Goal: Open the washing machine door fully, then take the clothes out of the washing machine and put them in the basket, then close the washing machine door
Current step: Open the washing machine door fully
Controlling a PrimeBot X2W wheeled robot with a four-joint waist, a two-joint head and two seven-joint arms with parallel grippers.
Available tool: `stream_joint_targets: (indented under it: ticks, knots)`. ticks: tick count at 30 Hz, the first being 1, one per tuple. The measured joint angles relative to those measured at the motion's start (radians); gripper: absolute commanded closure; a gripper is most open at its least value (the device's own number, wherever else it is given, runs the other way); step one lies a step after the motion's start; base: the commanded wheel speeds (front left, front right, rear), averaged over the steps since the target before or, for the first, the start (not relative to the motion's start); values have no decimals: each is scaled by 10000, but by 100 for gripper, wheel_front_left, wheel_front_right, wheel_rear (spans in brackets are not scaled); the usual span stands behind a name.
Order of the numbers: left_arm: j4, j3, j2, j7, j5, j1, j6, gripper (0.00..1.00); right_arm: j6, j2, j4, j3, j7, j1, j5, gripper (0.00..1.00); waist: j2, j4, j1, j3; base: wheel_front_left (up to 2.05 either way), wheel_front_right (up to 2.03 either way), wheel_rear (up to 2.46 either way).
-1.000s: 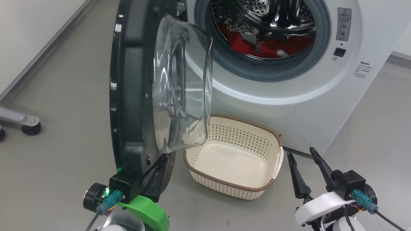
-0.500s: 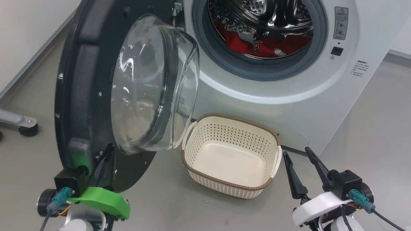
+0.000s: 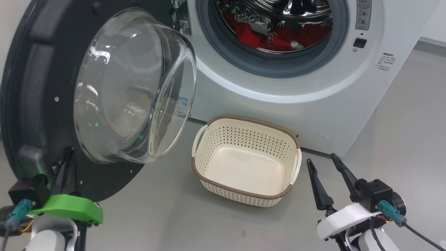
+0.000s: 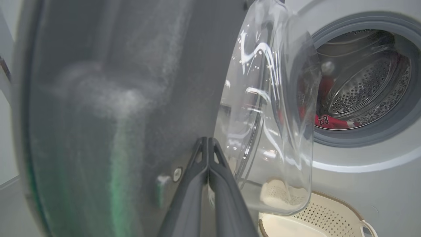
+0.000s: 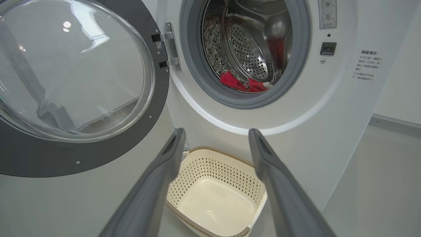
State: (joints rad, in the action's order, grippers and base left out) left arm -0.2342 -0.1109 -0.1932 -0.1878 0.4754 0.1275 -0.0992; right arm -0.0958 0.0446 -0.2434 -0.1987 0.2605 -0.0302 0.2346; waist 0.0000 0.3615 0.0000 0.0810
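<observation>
A white front-loading washing machine [image 3: 278, 111] is seen from above, standing on a grey floor [image 3: 156, 216]. The washing machine door [image 3: 31, 87] is swung wide open to the robot's left on a hinge [image 5: 169, 49]. Its inner face is turned toward the head camera, showing a broad black ring around a bulging clear glass bowl [image 3: 129, 87].

The round opening is framed by a grey rubber seal [image 3: 271, 68], and the perforated steel drum [image 5: 250, 56] is exposed inside it. The red clothes [image 3: 278, 36] are heaped at the bottom of the drum. A white "23" can be read on one garment in the left wrist view.

The basket [image 3: 244, 120], cream with a brown rim, is set on the floor just in front of the machine, below the opening and to the right of the door. Its bare cream bottom is shown.

The left pincer [image 4: 208, 141] is clenched, its two dark fingers pressed together with nothing between them. Its tips appear to rest against the lower part of the door's black inner ring, just below the glass bowl.

The right pincer [image 3: 320, 158] is released, with its fingers spread wide apart. It is held above the floor just to the right of the basket, touching nothing, and its fingers are pointed toward the machine's front.
</observation>
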Motion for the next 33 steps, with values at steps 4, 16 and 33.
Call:
stream_joint_targets:
  ticks: [4, 16, 33]
  knots:
    - [-274, 370, -146, -119, 54, 187, -2, 100, -2, 0, 46, 81, 0, -120, -88, 0, 0, -71, 0, 182, 0, 0, 0]
    - [-1204, 1365, -418, -422, 451, 809, -61, 100, -79, 6, 138, 443, 0, -494, -362, 0, 0, -295, 0, 737, 0, 0, 0]
    - [-1875, 1521, -353, -600, 416, 1170, -73, 100, -88, 10, 150, 681, 0, -547, -447, 0, 0, -255, 0, 899, 0, 0, 0]
